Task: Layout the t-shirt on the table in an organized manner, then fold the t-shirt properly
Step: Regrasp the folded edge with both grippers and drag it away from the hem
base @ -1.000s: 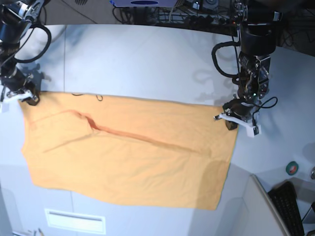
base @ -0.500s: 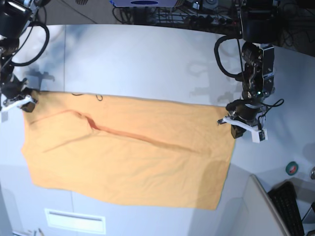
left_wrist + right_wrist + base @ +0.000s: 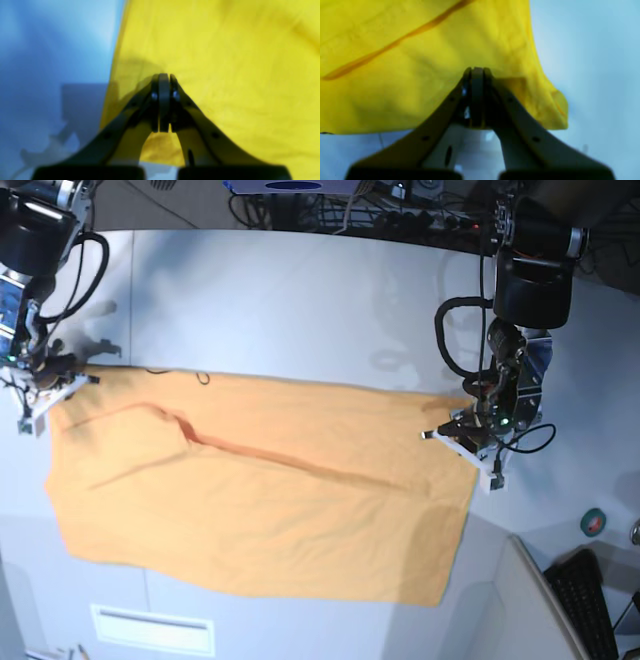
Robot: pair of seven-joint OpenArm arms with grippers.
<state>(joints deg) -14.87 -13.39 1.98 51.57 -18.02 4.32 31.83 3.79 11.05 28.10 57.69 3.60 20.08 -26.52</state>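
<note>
Base view high overhead, wrist views close behind jaws, sharing t-shirt (image 3: 260,490) corners

T-shirt (image 3: 260,500): plain orange-yellow, with a darker orange crease line and small black marks at the far edge. Table (image 3: 300,310): white to pale grey.

Dark cables and gear (image 3: 400,210) along far edge, black keyboard (image 3: 590,600) bottom right, soft overhead light.
</note>
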